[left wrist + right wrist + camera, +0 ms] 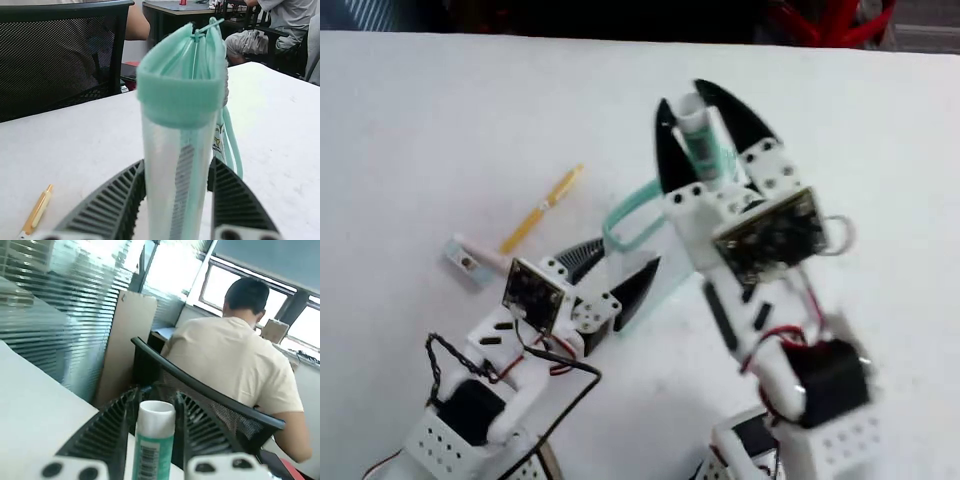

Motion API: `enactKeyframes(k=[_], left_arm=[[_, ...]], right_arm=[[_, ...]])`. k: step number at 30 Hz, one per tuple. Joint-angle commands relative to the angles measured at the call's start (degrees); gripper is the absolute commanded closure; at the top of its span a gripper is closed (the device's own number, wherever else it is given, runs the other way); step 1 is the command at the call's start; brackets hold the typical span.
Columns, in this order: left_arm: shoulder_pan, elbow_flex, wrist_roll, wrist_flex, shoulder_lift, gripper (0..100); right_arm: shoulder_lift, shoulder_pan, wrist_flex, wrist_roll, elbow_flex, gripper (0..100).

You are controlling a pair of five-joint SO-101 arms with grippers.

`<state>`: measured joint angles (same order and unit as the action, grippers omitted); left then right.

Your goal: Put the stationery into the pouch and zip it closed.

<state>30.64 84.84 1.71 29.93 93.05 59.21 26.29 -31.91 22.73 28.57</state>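
Jaws, left: clenched on the see-through plastic pouch with mint-green zip trim. We log the left gripper pinching its clear wall low down, the pouch upright on the white table, green rim uppermost

Jaws, right: grasping the white glue stick with green label. The right gripper holds it cap end outward; in the high view it sits just beyond the pouch's rim

Item, loose: slim yellow pen, flat on the table, apart from the pouch

Item, loose: small pale block, perhaps an eraser, near the pen's lower end; we cannot tell more

Step in hand, as we judge it: deliver the glue stick into the pouch. To do it well, we would line the tube's long axis up with the mouth and lower it until the leading end is past the green rim, and only then release. The left gripper should hold firm so the soft wall does not fold and shut the mouth

Risk noted: the tube catches the rim and tips the pouch
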Motion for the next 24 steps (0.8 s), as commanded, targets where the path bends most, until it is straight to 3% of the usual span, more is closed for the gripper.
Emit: enactKeyframes(k=[1, 8, 13, 24], left_arm=[[-0.3, -2.0, 0.6, -0.4, 0.4, 79], [-0.3, -2.0, 0.4, -0.4, 0.4, 79], [-0.3, -2.0, 0.3, -0.4, 0.4, 79], [-0.7, -2.1, 0.3, -0.4, 0.4, 79]], right_arm=[[2.2, 1.8, 11.5, -4.6, 9.5, 98.1], [2.0, 2.0, 17.8, -13.5, 15.7, 98.1], [1.9, 3.9, 21.5, -13.5, 15.7, 98.1], [2.3, 8.8, 14.7, -13.8, 15.9, 98.1]])
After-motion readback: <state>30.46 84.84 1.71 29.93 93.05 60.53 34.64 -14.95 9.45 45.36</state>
